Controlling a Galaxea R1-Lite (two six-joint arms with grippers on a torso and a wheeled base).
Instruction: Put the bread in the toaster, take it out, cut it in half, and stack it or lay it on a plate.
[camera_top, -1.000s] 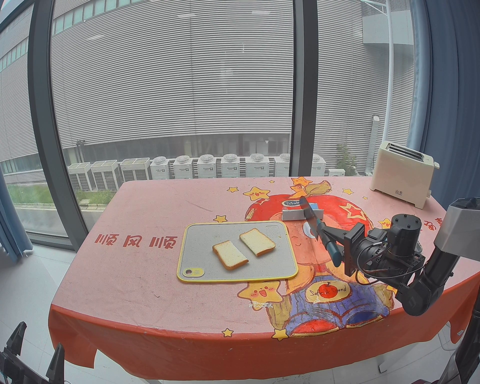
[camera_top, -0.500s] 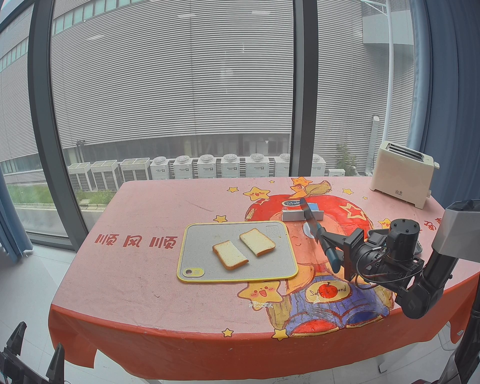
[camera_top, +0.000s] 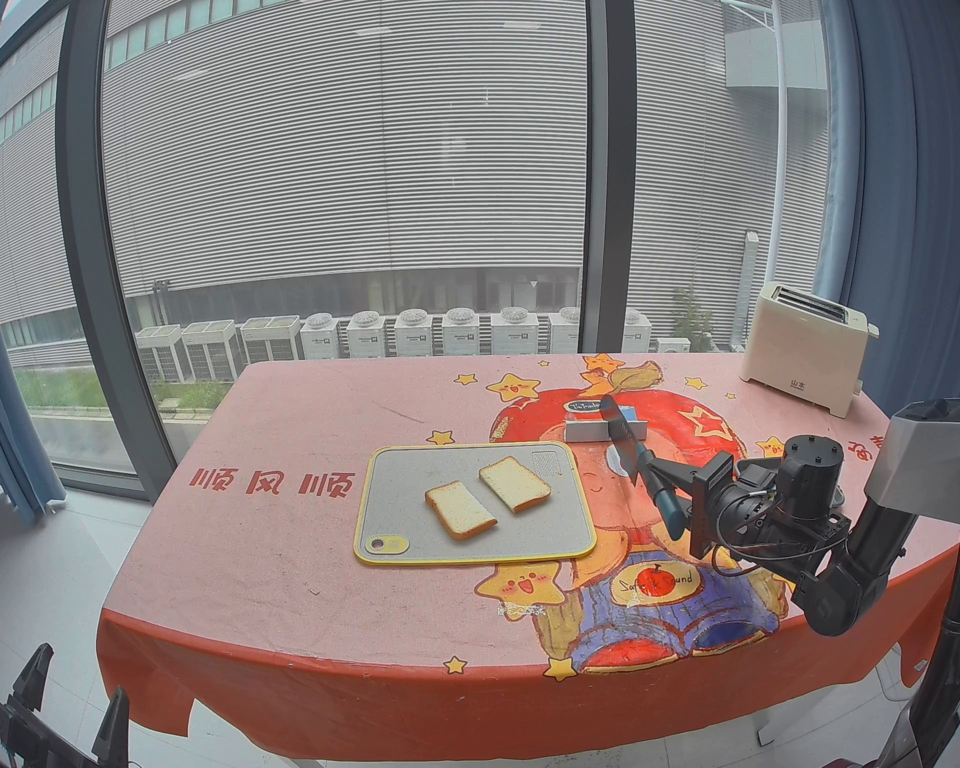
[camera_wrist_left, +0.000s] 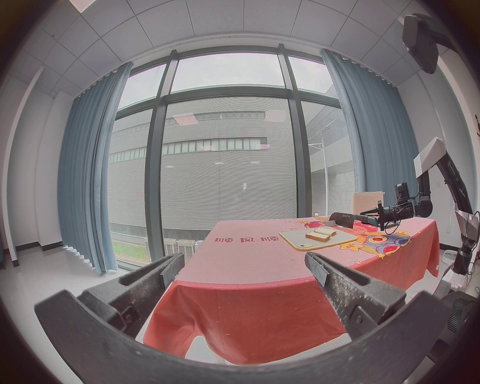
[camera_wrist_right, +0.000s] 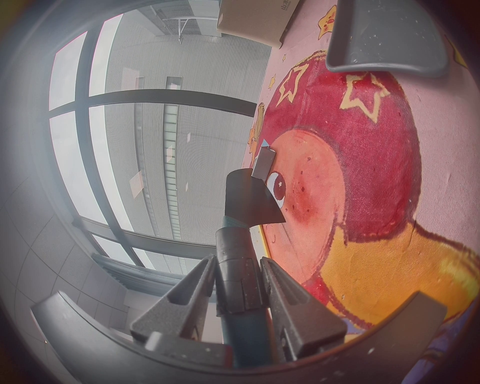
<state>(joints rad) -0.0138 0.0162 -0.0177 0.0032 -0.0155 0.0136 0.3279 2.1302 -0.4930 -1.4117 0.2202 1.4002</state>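
Two bread halves (camera_top: 460, 508) (camera_top: 514, 484) lie side by side on the grey, yellow-rimmed cutting board (camera_top: 400, 480) at the table's middle. My right gripper (camera_top: 678, 492) is right of the board, shut on the blue-grey handle of a knife (camera_top: 650, 480). The dark blade points away toward a small knife holder (camera_top: 590, 430). In the right wrist view the fingers (camera_wrist_right: 190, 295) clamp the knife handle (camera_wrist_right: 239, 270), with the blade (camera_wrist_right: 250, 197) above the tablecloth. My left gripper (camera_wrist_left: 242, 261) hangs open and empty, low at the table's near left corner (camera_top: 60, 705).
A cream toaster (camera_top: 808, 345) stands at the far right corner. A grey plate (camera_wrist_right: 385, 35) sits on the cloth near the right arm. The table (camera_top: 270, 590) carries a pink cartoon cloth; a window wall runs behind it.
The right wrist sank slightly with the knife, whose tip stays near the holder. Bread, board and left gripper have not moved.
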